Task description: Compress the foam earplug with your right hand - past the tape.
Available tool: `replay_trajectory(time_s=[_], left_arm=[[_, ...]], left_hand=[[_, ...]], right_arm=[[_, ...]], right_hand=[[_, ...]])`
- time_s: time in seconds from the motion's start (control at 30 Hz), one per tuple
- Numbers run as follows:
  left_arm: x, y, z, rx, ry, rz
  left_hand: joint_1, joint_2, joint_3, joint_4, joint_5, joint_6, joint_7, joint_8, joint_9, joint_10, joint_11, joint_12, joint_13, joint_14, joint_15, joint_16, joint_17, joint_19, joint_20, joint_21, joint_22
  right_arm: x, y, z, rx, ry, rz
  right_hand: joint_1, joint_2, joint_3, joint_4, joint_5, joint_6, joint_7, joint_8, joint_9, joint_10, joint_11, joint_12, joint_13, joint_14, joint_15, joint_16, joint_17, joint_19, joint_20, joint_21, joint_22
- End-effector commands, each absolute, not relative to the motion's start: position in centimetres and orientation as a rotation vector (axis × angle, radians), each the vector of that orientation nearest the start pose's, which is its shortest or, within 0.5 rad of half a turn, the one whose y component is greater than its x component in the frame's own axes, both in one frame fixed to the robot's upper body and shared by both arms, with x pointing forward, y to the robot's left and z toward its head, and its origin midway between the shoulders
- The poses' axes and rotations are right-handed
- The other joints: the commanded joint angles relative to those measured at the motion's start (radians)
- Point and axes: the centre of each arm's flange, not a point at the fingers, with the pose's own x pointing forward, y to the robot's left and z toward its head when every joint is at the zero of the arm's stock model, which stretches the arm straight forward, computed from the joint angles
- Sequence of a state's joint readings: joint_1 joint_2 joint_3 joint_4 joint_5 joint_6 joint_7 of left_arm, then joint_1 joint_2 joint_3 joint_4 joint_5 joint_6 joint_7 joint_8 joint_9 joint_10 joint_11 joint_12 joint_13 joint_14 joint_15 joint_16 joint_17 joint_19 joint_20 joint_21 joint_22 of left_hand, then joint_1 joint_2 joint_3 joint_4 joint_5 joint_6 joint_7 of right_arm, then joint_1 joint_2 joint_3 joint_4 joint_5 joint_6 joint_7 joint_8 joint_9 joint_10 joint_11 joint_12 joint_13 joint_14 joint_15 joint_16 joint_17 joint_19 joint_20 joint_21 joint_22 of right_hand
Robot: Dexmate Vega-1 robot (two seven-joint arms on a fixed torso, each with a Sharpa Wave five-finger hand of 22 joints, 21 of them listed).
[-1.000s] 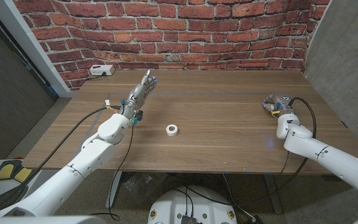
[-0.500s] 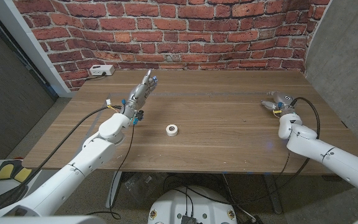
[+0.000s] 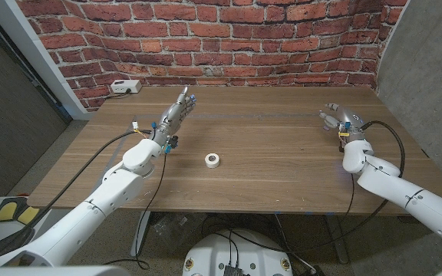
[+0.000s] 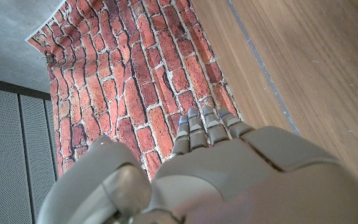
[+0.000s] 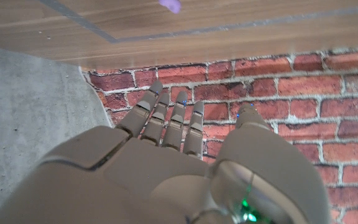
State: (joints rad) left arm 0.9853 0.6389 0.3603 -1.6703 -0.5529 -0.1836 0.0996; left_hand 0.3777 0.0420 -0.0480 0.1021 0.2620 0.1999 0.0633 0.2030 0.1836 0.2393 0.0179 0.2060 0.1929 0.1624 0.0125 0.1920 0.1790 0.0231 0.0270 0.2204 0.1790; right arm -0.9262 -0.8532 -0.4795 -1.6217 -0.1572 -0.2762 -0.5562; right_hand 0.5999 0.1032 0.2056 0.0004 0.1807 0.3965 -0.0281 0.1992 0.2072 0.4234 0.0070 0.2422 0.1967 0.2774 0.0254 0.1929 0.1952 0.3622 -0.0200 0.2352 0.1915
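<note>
The purple foam earplug [image 5: 173, 5] lies on the bench [image 3: 282, 165] near the right hand [image 3: 337, 119], whose fingers are spread, holding nothing.

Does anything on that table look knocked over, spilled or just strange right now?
Nothing looks spilled or broken. The small roll of white tape lies flat mid-table. One oddity: a small purple object, perhaps the foam earplug, sits alone on the wood, while the right hand hovers open, holding nothing.
</note>
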Motion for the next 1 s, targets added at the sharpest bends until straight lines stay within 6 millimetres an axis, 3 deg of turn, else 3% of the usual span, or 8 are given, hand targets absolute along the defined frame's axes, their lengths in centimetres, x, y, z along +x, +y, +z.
replay_trajectory(time_s=[0.03, 0.07, 0.13, 0.23, 0.43, 0.7, 0.8, 1.0], left_arm=[[59.3, 25.4, -0.8, 0.113, -0.635, -0.262], [59.3, 25.4, -0.8, 0.114, -0.634, -0.263], [59.4, 25.4, -0.7, 0.114, -0.634, -0.263], [59.5, 25.5, -0.7, 0.114, -0.633, -0.265], [59.8, 25.5, -0.7, 0.112, -0.633, -0.276], [59.9, 26.0, -0.5, 0.116, -0.635, -0.280], [59.9, 26.2, -0.4, 0.120, -0.634, -0.287], [60.3, 26.5, -0.2, 0.135, -0.628, -0.311]], left_hand=[[0.005, 0.003, -0.006, -0.001, -0.001, 0.011, -0.002, 0.000, 0.004, 0.007, -0.002, 0.001, 0.003, 0.009, 0.003, 0.000, 0.005, 0.003, 0.004, -0.003, 0.002], [0.005, 0.003, -0.006, -0.001, -0.001, 0.011, -0.002, 0.000, 0.004, 0.006, -0.001, 0.001, 0.003, 0.009, 0.003, 0.000, 0.005, 0.003, 0.004, -0.003, 0.002], [0.006, 0.003, -0.006, -0.001, -0.001, 0.011, -0.002, 0.000, 0.004, 0.007, -0.001, 0.001, 0.003, 0.009, 0.003, 0.000, 0.005, 0.003, 0.004, -0.004, 0.002], [0.006, 0.004, -0.007, -0.001, -0.001, 0.012, -0.002, 0.000, 0.004, 0.008, -0.004, 0.001, 0.003, 0.010, 0.002, 0.000, 0.005, 0.002, 0.004, -0.004, 0.002], [0.007, 0.006, -0.007, -0.001, -0.001, 0.012, -0.002, 0.000, 0.004, 0.008, -0.003, 0.001, 0.003, 0.010, 0.002, 0.000, 0.005, 0.002, 0.005, -0.005, 0.002], [0.009, 0.008, -0.008, -0.001, -0.002, 0.012, -0.003, -0.001, 0.004, 0.007, -0.001, 0.001, 0.002, 0.011, 0.002, -0.001, 0.005, 0.004, 0.003, -0.005, 0.002], [0.009, 0.008, -0.008, -0.001, -0.002, 0.013, -0.003, 0.000, 0.004, 0.008, -0.002, 0.001, 0.002, 0.011, 0.002, -0.001, 0.005, 0.005, 0.003, -0.005, 0.002], [0.010, 0.009, -0.010, -0.001, -0.003, 0.010, -0.007, -0.002, 0.004, -0.001, -0.001, -0.003, 0.002, 0.007, 0.002, -0.002, 0.005, 0.005, 0.002, -0.006, 0.002]], right_arm=[[57.8, -35.7, -1.1, -0.756, -0.658, -0.421], [57.7, -35.7, -1.1, -0.743, -0.664, -0.415], [57.6, -35.6, -1.1, -0.714, -0.671, -0.398], [57.3, -35.4, -1.2, -0.641, -0.685, -0.364], [56.9, -34.8, -1.1, -0.597, -0.680, -0.328], [56.9, -34.2, -1.5, -0.415, -0.676, -0.176], [57.0, -34.1, -1.7, -0.316, -0.678, -0.113], [57.2, -33.4, -2.1, -0.169, -0.698, 0.045]], right_hand=[[-0.015, -0.002, 0.000, 0.004, 0.003, 0.006, 0.007, 0.001, 0.001, 0.012, 0.007, 0.009, 0.002, 0.011, -0.003, 0.003, 0.000, 0.008, -0.004, 0.007, 0.002], [-0.024, 0.003, 0.001, 0.002, 0.007, 0.081, -0.002, 0.028, 0.001, 0.013, 0.024, 0.008, 0.001, 0.015, -0.004, -0.001, -0.004, 0.009, -0.003, 0.006, 0.001], [-0.027, 0.007, 0.004, -0.002, 0.009, 0.130, -0.004, 0.045, 0.002, 0.031, 0.025, 0.015, 0.001, 0.024, 0.000, 0.000, -0.006, 0.015, 0.000, 0.006, 0.000], [-0.026, 0.014, 0.009, -0.005, 0.011, 0.140, -0.006, 0.046, 0.003, 0.057, 0.029, 0.024, 0.001, 0.042, 0.002, 0.004, -0.007, 0.025, 0.003, 0.009, 0.000], [-0.026, 0.024, 0.021, -0.019, 0.019, 0.175, 0.017, 0.047, -0.001, 0.149, 0.006, 0.060, 0.006, 0.118, -0.005, 0.017, -0.008, 0.075, 0.007, 0.025, 0.000], [-0.047, 0.016, 0.018, -0.022, 0.020, 0.127, 0.019, 0.015, -0.006, 0.081, 0.048, 0.025, 0.000, 0.089, 0.006, -0.005, -0.008, 0.060, 0.008, 0.014, -0.001], [-0.076, 0.012, 0.008, -0.012, 0.016, 0.134, 0.063, 0.013, -0.008, 0.056, 0.088, 0.010, -0.002, 0.078, 0.013, -0.007, -0.005, 0.053, 0.009, 0.009, -0.001], [-0.146, -0.006, -0.024, 0.012, 0.003, 0.060, 0.102, -0.018, -0.011, -0.001, 0.114, -0.019, -0.005, 0.024, 0.036, -0.016, -0.002, 0.023, 0.011, -0.007, -0.001]])
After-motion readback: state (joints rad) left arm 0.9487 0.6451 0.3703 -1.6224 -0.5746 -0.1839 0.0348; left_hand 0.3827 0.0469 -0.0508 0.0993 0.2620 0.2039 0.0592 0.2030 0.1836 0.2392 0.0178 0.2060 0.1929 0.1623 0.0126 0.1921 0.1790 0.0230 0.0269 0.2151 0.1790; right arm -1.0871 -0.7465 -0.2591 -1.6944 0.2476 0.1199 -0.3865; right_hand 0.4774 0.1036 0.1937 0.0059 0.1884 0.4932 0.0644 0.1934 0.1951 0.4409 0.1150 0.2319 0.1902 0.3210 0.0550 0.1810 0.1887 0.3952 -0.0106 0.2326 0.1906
